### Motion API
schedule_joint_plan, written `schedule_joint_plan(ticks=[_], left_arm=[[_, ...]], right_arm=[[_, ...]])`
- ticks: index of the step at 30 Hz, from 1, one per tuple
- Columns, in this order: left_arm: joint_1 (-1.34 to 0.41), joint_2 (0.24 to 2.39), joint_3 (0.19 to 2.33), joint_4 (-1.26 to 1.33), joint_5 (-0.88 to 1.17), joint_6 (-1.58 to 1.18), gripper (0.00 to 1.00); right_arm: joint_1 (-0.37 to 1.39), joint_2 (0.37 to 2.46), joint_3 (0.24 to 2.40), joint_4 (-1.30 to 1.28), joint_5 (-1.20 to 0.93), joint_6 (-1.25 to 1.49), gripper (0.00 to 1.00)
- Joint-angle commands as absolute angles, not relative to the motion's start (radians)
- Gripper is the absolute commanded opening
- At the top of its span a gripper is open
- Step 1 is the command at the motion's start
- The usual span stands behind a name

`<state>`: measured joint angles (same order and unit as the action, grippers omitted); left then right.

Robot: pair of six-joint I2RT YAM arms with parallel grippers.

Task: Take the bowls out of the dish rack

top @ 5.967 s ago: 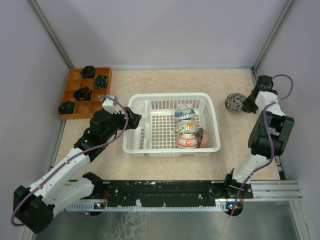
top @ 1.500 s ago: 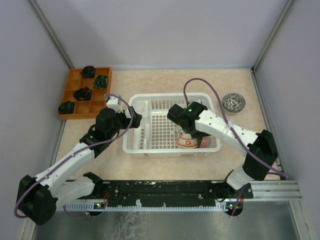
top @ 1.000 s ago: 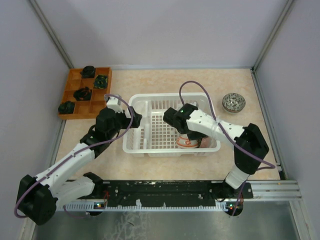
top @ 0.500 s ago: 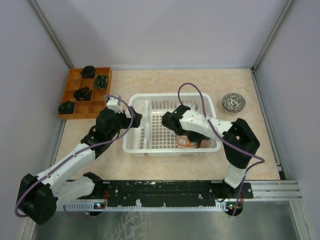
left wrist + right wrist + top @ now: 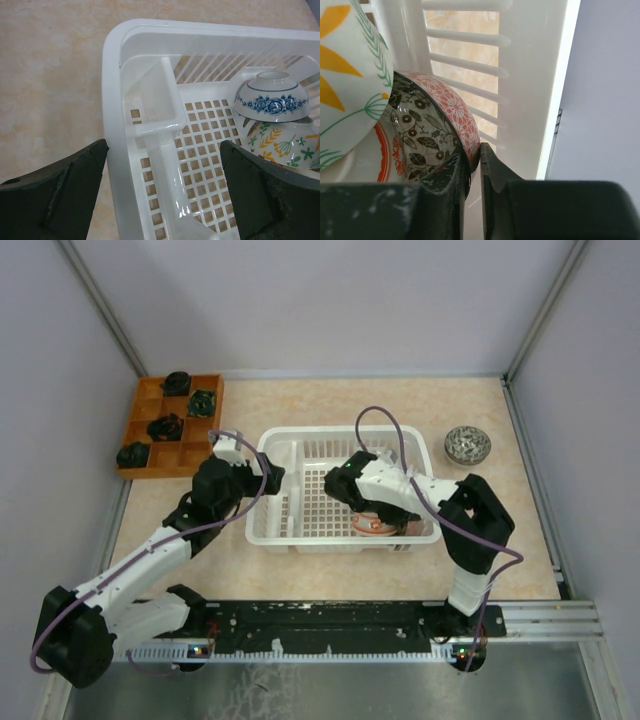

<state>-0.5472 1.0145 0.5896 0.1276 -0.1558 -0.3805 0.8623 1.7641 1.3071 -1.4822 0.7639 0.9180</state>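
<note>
the white dish rack (image 5: 310,502) sits in the middle of the bench (image 5: 300,405); the left claw (image 5: 162,145) is spread wide at the rack's left end, one finger outside the rim and the other over the grid floor, with the rim and an upright divider between them; whether the fingers touch the plastic i cannot tell; the right arm reaches down into the rack's right half, where its claw (image 5: 474,165) is pinching the rim of a pink-patterned bowl (image 5: 437,120), dark and leafy inside, standing on edge close to the slotted wall; just beside it are a white bowl with a red-orange ring (image 5: 375,160) and a white bowl with yellow and green sprigs (image 5: 345,75); a blue-and-white bowl (image 5: 271,97) rests foot uppermost above the sprigged one; a dark speckled bowl (image 5: 467,444) stands on the bench right of the rack, well apart; a wooden tray (image 5: 190,448) holding dark lumps (image 5: 165,427) lies at the far left
</note>
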Motion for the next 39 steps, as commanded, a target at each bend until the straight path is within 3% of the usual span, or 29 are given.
schedule_joint_plan(ticks=[1,18,39], left_arm=[[-0.551,1.04,0.557,0.082,-0.108,-0.403,0.99],[-0.551,1.083,0.568,0.095,-0.103,-0.404,0.99],[-0.551,1.232,0.663,0.12,-0.151,-0.411,0.99]], right_arm=[[0.877,1.775,1.343,-1.498,0.812,0.946,0.03],[0.886,1.861,1.502,-1.5,0.91,0.832,0.0],[0.9,1.971,1.64,-1.496,1.197,0.777,0.0]])
